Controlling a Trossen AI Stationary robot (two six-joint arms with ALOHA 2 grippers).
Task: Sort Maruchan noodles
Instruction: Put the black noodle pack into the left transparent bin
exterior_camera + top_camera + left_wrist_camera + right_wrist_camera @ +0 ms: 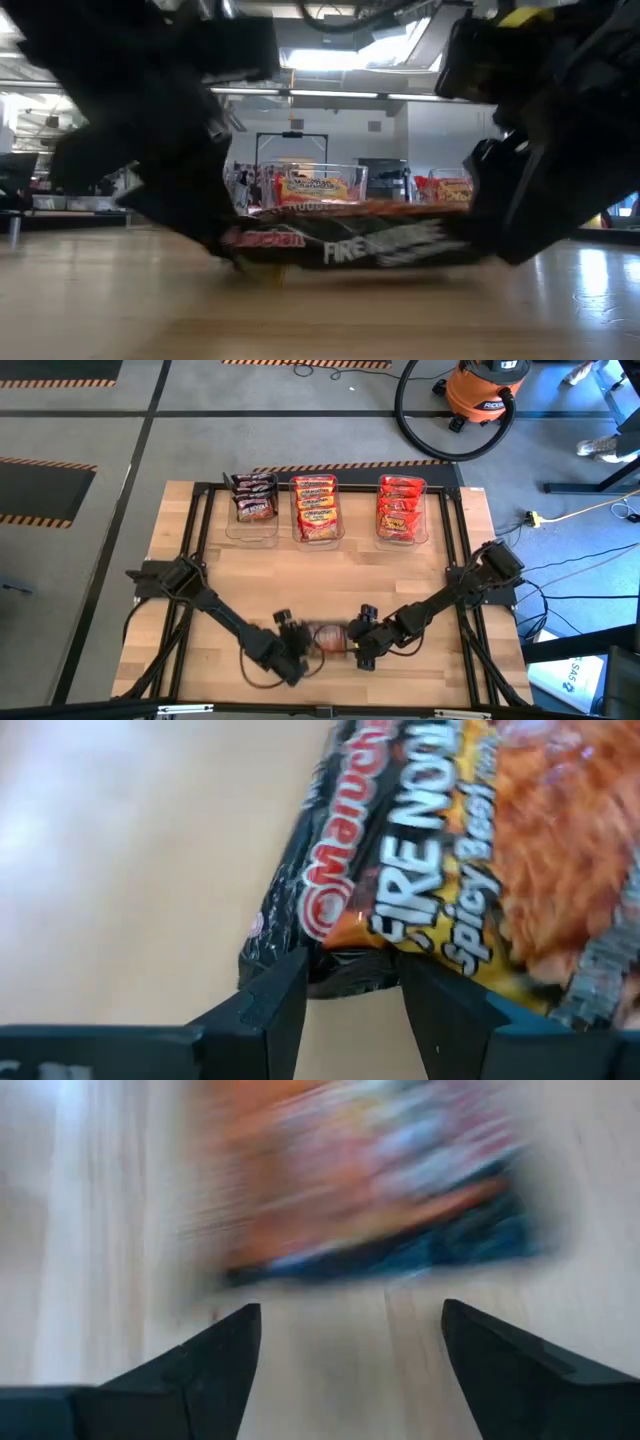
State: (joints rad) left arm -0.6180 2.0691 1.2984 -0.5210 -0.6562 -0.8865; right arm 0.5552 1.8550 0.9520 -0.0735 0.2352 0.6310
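Note:
One dark Maruchan packet (328,639) with orange and yellow print, reading "Fire Noodle" (370,243), lies between my two grippers near the table's near edge. My left gripper (297,652) is at its left end, shut on it. My right gripper (358,647) is at its right end, open (350,1330), with the packet (370,1180) ahead of its fingertips and untouched. Other packets lie in three clear tubs at the far edge: dark ones (254,497), orange-yellow ones (316,508) and red ones (400,508). My left gripper (352,995) pinches the packet's crimped short end (350,965) between its two fingers, near a corner. The fingers come in low and slanting steeply down from the table's left. The packet lies about flat and extends toward the right; whether it is clear of the table, I cannot tell.
The three tubs stand in a row at the far edge, left (250,538), middle (318,540) and right (402,542). Bare wood lies between them and the grippers. A black frame (205,540) runs along the table's sides. An orange shop vacuum (485,390) stands on the floor beyond.

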